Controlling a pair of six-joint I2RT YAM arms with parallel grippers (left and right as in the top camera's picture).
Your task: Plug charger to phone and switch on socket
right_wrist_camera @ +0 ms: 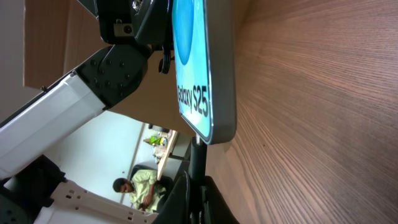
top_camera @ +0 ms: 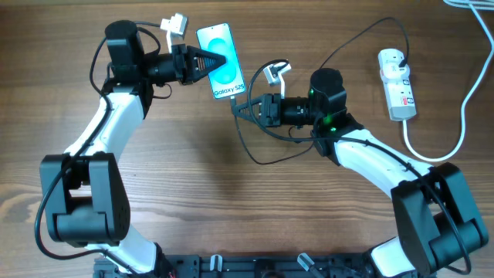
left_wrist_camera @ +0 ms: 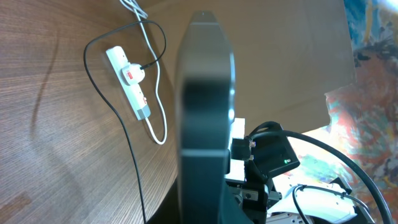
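The phone [top_camera: 221, 60], cyan screen with "Galaxy S25" text, is held tilted above the table by my left gripper [top_camera: 202, 63], which is shut on its left edge. In the left wrist view the phone's dark side edge fills the middle. My right gripper [top_camera: 241, 108] is shut on the charger's black connector tip [right_wrist_camera: 198, 163], which meets the phone's bottom end [right_wrist_camera: 205, 74] in the right wrist view. The thin black cable [top_camera: 262, 158] loops on the table and runs to the white plug in the white socket [top_camera: 396, 83] at the far right, which also shows in the left wrist view [left_wrist_camera: 129, 81].
The socket's thicker white cord [top_camera: 455, 147] curves along the right table edge. Wooden table top [top_camera: 216, 201] lies between the arms. The left arm's white link [top_camera: 104, 127] and right arm's white link [top_camera: 370, 158] lie over the table.
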